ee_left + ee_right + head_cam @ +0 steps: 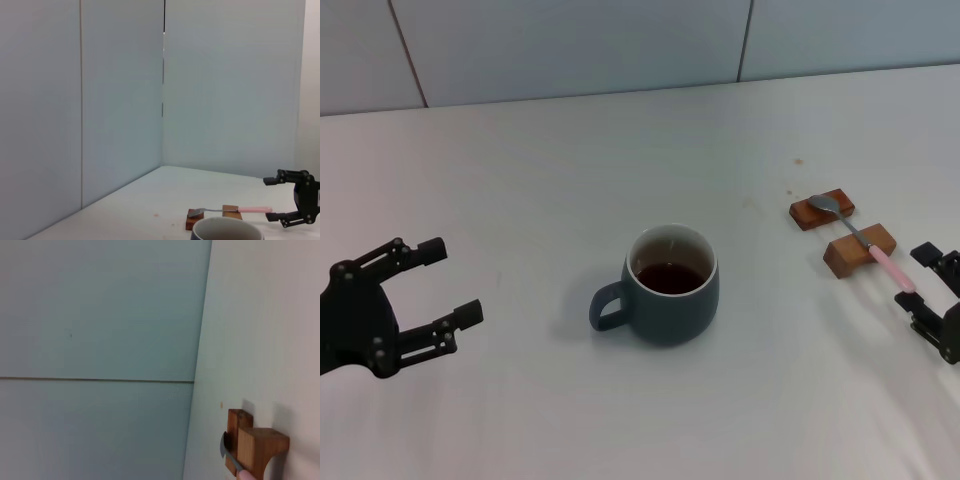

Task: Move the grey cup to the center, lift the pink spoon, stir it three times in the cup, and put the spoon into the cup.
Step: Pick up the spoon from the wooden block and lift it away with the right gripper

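Nearest in the head view, the left hand (pixel 433 285) hangs off to the left with its fingers spread wide, holding nothing, well apart from the grey cup (pixel 668 285). The cup sits about mid-surface already, handle pointing toward that left hand, dark liquid inside.

Over on the right, the right hand (pixel 918 280) is at the edge of view, fingers spread around the very tail of the pink spoon (pixel 865 243), not pinching it yet as far as I can see. The spoon lies bridged across two wooden blocks (pixel 841 231), bowl on the far one, handle over the near one.

What could go wrong, I reckon: grabbing that far back on a slim handle means the spoon could pivot or tip off the blocks when the fingers close, or knock the near block sideways. Stirring with a loose pinch could slop liquid or nudge the cup.

Nothing stands between spoon and cup, just bare white surface (pixel 540 160). Farthest back is a plain panelled wall (pixel 570 45).
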Tool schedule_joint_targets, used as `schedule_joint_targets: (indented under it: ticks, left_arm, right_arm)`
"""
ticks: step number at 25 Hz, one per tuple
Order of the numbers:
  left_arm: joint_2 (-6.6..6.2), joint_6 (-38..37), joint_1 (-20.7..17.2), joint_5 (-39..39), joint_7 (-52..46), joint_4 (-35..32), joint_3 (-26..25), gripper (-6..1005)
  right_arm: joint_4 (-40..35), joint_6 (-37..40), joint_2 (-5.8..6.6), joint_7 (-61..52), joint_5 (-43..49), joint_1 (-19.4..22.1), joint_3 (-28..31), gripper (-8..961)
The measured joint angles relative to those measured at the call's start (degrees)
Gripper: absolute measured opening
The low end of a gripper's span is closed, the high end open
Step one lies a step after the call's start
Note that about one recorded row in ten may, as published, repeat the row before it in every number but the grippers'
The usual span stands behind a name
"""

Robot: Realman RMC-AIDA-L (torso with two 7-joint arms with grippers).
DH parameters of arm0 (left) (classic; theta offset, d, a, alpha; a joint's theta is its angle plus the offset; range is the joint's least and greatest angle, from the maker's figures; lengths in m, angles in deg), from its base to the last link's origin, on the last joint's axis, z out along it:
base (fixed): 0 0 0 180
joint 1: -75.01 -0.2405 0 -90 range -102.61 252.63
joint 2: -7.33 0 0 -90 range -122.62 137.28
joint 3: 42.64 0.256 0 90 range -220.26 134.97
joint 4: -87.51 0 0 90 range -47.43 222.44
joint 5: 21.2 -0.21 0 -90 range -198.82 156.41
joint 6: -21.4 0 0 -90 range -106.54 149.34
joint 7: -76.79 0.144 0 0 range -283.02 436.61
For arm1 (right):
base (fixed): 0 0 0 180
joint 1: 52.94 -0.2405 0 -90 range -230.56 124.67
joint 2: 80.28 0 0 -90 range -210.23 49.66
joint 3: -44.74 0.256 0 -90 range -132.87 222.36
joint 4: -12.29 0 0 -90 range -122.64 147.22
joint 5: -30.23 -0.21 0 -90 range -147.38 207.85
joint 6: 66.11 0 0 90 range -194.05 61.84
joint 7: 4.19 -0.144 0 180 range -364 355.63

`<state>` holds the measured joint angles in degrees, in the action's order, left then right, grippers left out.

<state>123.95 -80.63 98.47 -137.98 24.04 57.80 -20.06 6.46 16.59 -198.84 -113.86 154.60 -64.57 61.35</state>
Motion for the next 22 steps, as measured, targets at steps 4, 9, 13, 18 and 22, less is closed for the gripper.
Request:
schedule_joint_targets:
  ticks: [4,9,13,18,22]
  left_arm:
    - [-0.06,-0.13,-0.12,0.68,0.02,0.0,0.0,832]
    - [-0.08,-0.32,-0.41,1.18,0.02,0.0,0.0,832]
    - [-0.13,-0.41,-0.54,1.46,-0.01,-0.03,0.0,832]
    - [-0.17,-0.44,-0.57,1.61,-0.03,-0.05,0.0,832]
    - [-0.18,-0.45,-0.64,1.74,-0.02,-0.16,0.0,832]
  right_arm:
    - [-0.05,-0.74,0.04,-0.01,0.0,-0.54,0.0,826]
    - [-0.07,-1.28,0.08,-0.01,0.0,-1.15,0.0,825]
    - [-0.07,-1.43,0.11,-0.03,0.0,-1.77,-0.42,825]
    - [-0.06,-1.5,0.18,-0.04,0.0,-2.22,-0.68,825]
    - [-0.06,-1.56,0.19,-0.05,-0.01,-2.39,-0.7,825]
